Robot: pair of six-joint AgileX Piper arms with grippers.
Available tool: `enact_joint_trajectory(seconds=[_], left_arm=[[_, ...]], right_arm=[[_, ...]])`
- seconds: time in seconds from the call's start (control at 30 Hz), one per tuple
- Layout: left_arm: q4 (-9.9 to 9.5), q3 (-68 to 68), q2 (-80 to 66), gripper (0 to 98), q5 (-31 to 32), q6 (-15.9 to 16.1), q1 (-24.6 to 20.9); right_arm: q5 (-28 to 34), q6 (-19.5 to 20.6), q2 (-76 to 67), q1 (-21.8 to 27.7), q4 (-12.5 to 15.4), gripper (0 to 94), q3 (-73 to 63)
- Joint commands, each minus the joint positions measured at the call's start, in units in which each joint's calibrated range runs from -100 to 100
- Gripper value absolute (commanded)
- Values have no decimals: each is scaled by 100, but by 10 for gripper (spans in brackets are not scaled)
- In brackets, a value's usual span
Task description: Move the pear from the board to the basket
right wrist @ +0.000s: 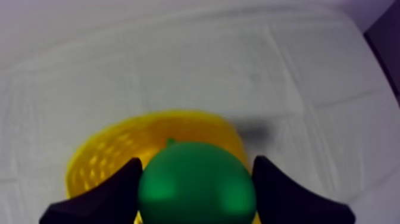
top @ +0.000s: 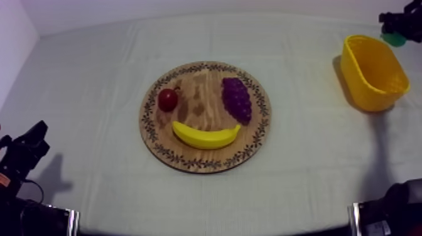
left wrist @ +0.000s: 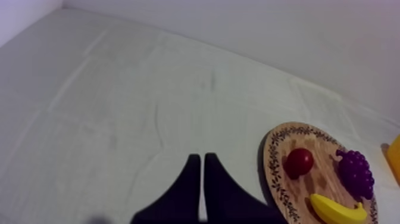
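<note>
Pear [right wrist: 196, 184] — smooth, rigid, probably light, slippery — clamped across its belly by the right end effector [right wrist: 196, 167] at the yellow basket [right wrist: 113, 152]; left end effector [left wrist: 199, 164] closed, empty.

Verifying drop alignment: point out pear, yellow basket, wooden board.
pear [right wrist: 196, 182]: right wrist view, green body's middle.
yellow basket [top: 358, 85]: top view, left outer wall.
wooden board [top: 201, 100]: top view, bare centre.

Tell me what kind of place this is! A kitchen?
Likely a robot practice setup, not a kitchen: a cloth-covered table, toy banana and grapes on a wooden board, and the right gripper holding a pear near a yellow basket.
</note>
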State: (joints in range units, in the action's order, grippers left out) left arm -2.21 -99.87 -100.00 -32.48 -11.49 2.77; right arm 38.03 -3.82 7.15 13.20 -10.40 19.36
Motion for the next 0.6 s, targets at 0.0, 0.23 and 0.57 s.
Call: enact_joint_trajectory(seconds=[0.0, 0.23, 0.57], left_arm=[[-2, -2, 0, 1, -1, 0, 1], [-2, -2, 0, 1, -1, -1, 1], [-2, -2, 0, 1, -1, -1, 1]], right_arm=[[9, -90, 78, 28, 56, 524, 254], [39, -320, 293, 108, 228, 520, 706], [-16, -462, 544, 87, 294, 516, 1024]])
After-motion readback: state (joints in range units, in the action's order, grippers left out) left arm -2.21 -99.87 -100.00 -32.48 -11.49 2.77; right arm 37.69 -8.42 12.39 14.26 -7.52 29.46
